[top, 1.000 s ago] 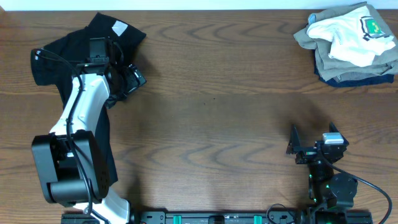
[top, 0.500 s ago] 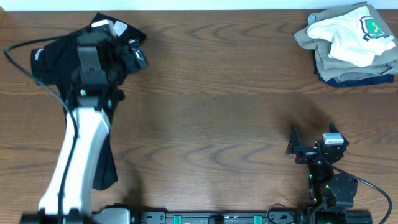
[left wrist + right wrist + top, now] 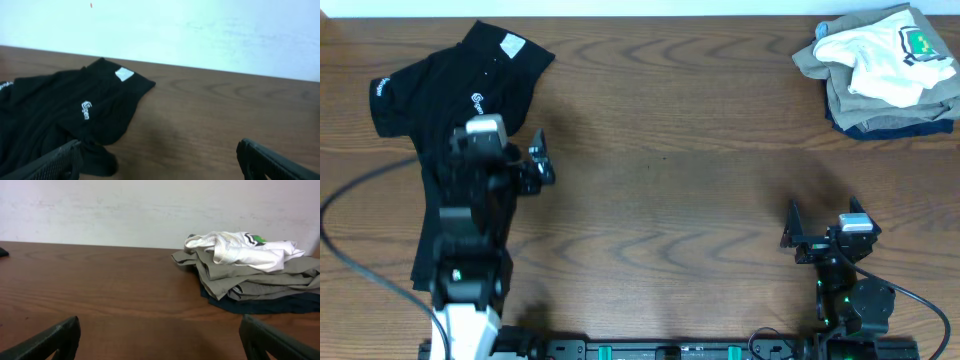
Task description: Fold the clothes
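- Black shirt [image 3: 450, 80] upper left of overhead frame, loosely spread on bench [image 3: 670, 150], white label and small logo showing; lower part hidden under left arm.
- White T-shirt [image 3: 885, 60] upper right, bunched on top of khaki-and-navy stack [image 3: 880, 118].
- Left hand [image 3: 537, 165] fingers wide apart, empty, near black shirt's right edge.
- Right hand [image 3: 825, 222] lower right, fingers wide apart, empty, well apart from white T-shirt.
- Both garments likely light, limp, no stiffness; bound to sag when lifted, bunch if pushed.
- Best hold probably a pinch at hem corners, shoulder seams or sleeve edges; white one likely needs lifting off stack and flattening first.
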